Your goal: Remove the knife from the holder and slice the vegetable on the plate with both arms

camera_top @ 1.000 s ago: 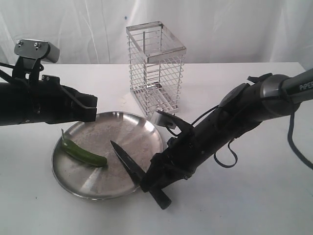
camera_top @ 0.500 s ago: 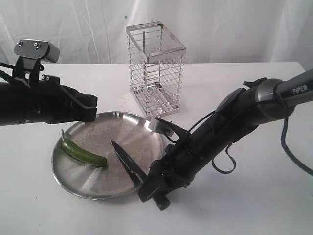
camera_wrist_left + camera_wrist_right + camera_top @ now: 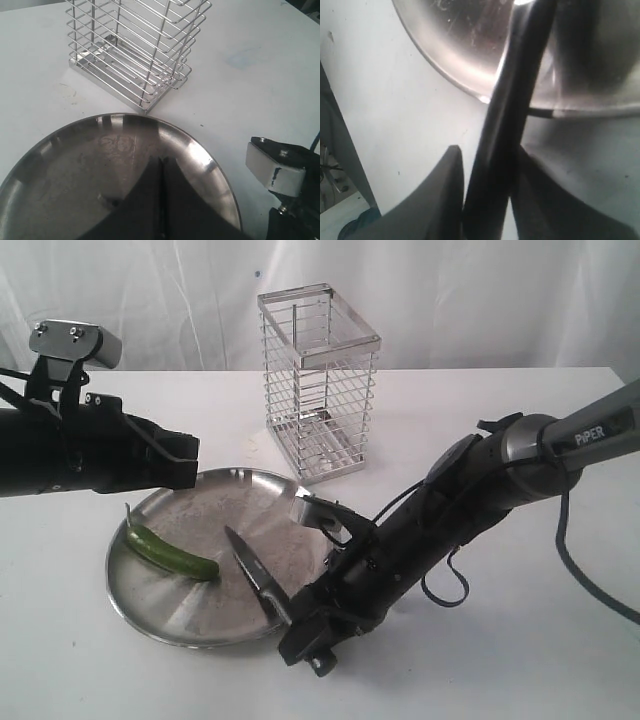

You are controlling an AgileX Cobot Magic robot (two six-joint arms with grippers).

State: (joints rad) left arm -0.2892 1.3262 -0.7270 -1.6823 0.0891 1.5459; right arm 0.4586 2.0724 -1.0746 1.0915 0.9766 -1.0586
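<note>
One slim all-black pointed knife [image 3: 258, 575] is out of the holder and clamped by its handle in the right gripper [image 3: 300, 628]. The right wrist view shows both fingers pressed on the handle [image 3: 510, 125]. Its blade slants up-left over the near right part of the round dull-silver steel plate [image 3: 250, 502].

Slender glossy green chili [image 3: 170, 553] lies on the plate's left side, left of the knife tip and apart from it. Its long axis runs from stem, back left, to tip, front right. That's closer to parallel with the blade than across it, so the blade likely needs turning to cut.

Left gripper [image 3: 188, 462] is pinched shut and empty, hovering over the plate's back-left rim, nearer the chili. Tall silver wire-basket holder [image 3: 318, 380] stands empty behind the plate.

Versus a second ago: right arm has dropped and slid left, knife handle end is lower, and the tip has barely moved. Chili and left arm are unchanged.
</note>
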